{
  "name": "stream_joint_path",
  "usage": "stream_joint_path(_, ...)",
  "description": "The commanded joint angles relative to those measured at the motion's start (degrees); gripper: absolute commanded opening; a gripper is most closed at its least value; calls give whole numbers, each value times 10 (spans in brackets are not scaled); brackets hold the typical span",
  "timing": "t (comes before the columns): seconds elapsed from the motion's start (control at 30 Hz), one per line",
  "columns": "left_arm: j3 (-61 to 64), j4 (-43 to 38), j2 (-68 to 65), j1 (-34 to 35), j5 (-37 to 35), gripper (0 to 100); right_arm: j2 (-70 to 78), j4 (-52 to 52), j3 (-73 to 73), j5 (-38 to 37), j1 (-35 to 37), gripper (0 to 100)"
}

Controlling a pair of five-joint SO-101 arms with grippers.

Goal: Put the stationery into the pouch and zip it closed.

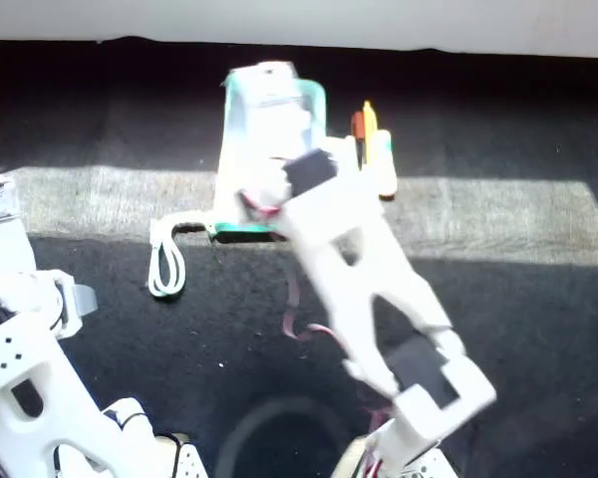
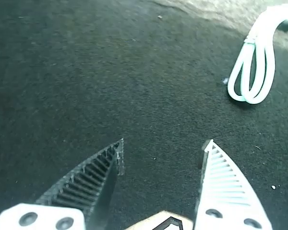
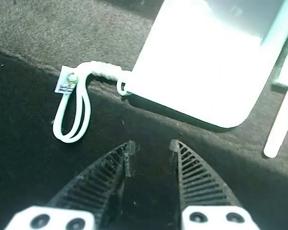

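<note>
The white pouch (image 1: 269, 139) with teal edging lies flat at the back of the dark mat, and in the right wrist view the pouch (image 3: 211, 62) is just beyond my right gripper. Its white wrist cord (image 1: 164, 261) loops out to the left, the same cord (image 3: 72, 110) showing in the right wrist view. Several pens (image 1: 367, 134) lie beside the pouch's right side. My right gripper (image 3: 151, 149) hovers over the mat just short of the pouch's near edge, open a little and holding nothing. My left gripper (image 2: 164, 148) is open wide over bare mat, with the cord (image 2: 257, 72) farther off.
The right arm (image 1: 359, 269) stretches diagonally from the front right up to the pouch. The left arm (image 1: 25, 378) stays at the front left corner. A sunlit band crosses the mat below the pouch. A white wall edge runs along the back.
</note>
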State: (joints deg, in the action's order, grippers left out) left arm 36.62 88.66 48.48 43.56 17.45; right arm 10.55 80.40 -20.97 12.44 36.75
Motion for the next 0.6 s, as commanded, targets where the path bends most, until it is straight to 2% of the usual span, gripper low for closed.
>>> stream_joint_path(0.0,-20,4,39,43,-1,262,124,-7,-155,-8,38,193)
stream_joint_path(0.2,-19,4,105,82,0,262,308,-3,-356,-19,70,228)
stream_joint_path(0.27,-19,4,124,82,0,262,355,-1,-401,-69,79,229)
stream_joint_path(0.47,-14,5,149,82,0,262,453,73,-491,-280,122,231)
stream_joint_path(0.57,5,15,153,81,0,262,483,74,-531,-333,134,231)
